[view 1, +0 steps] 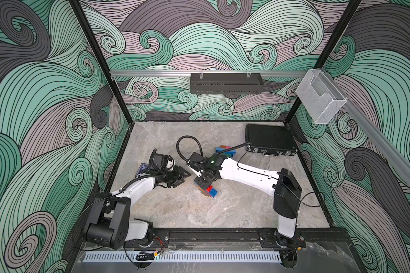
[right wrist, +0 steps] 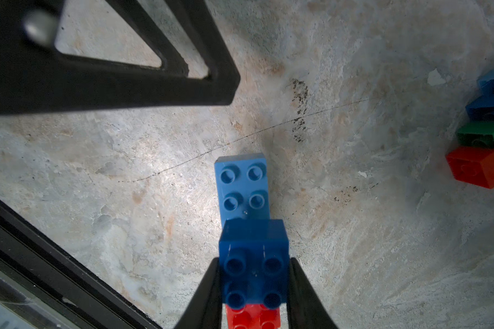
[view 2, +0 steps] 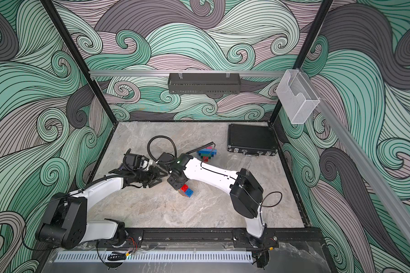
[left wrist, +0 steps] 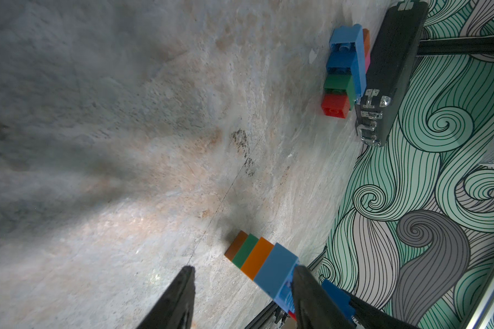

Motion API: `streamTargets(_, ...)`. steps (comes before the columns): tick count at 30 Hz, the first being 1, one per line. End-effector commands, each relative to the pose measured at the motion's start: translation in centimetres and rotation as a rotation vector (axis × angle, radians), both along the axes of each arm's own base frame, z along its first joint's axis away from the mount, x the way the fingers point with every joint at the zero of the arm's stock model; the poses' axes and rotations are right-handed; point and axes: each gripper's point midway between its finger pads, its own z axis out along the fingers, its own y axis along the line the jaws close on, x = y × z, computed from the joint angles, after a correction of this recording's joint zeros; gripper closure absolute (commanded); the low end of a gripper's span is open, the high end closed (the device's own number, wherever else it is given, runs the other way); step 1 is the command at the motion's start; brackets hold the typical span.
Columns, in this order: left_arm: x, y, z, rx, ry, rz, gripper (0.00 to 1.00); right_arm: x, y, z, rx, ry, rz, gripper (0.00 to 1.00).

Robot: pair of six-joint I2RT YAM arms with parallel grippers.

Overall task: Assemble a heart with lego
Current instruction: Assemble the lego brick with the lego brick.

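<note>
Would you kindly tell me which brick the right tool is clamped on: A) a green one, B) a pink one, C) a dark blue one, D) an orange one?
C: in the right wrist view, the right tool is closed with a finger pressed against each side of the dark blue brick.

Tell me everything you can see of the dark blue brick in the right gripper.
The dark blue brick is a square, glossy plastic piece with four round studs on top. The right gripper is shut on two opposite sides. It is held above a light blue oblong brick, leaving four studs in view; a red brick shows past it.
</note>
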Motion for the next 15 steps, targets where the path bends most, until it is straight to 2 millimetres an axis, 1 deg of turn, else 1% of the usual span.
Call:
streamTargets(1,0.2,-0.4,0.3,-0.014,-0.006,-0.008,0.44,-0.2,-0.4,-0.2,-0.012,-0.012,-0.015,0.75)
streamTargets(9,0.1,-0.3,0.2,-0.012,-0.003,-0.006,0.44,-0.4,-0.6,-0.8,-0.029,-0.013,-0.011,0.75)
streamTargets(15,0.1,-0.3,0.2,-0.012,-0.003,-0.008,0.45,-0.4,-1.6,-1.7,-0.073,-0.023,-0.007,0.75)
